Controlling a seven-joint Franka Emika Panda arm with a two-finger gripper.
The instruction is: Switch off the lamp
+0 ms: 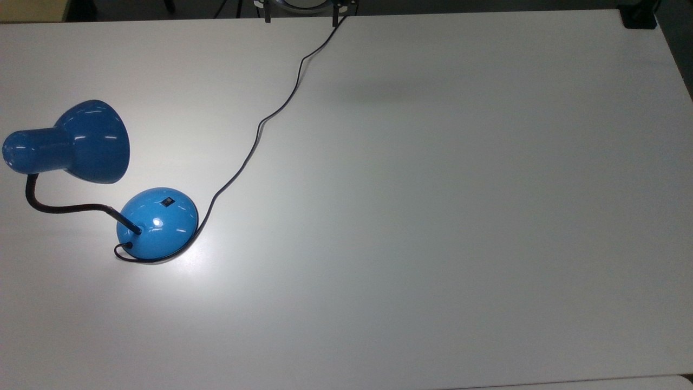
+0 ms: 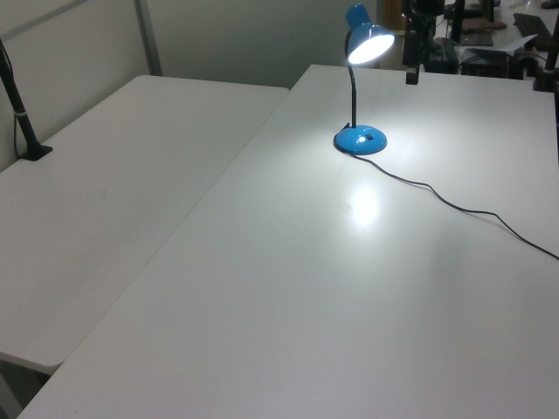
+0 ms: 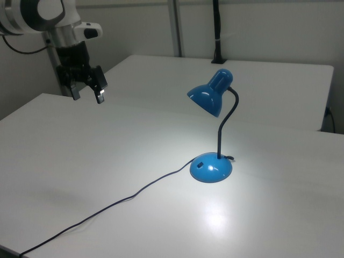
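Blue and still lit, the lamp (image 3: 214, 129) stands at the white table's (image 1: 433, 216) nine o'clock in the top view, so you've everything left: your gripper (image 3: 86, 90) hangs spread, well apart.

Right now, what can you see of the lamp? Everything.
The lamp is glossy blue, standing upright on the white table. Its bell-shaped shade tilts down on a bent black neck and is lit, casting a bright patch on the table. The domed round base carries a small black switch. A thin black cord trails off across the table. Nothing else touches it.
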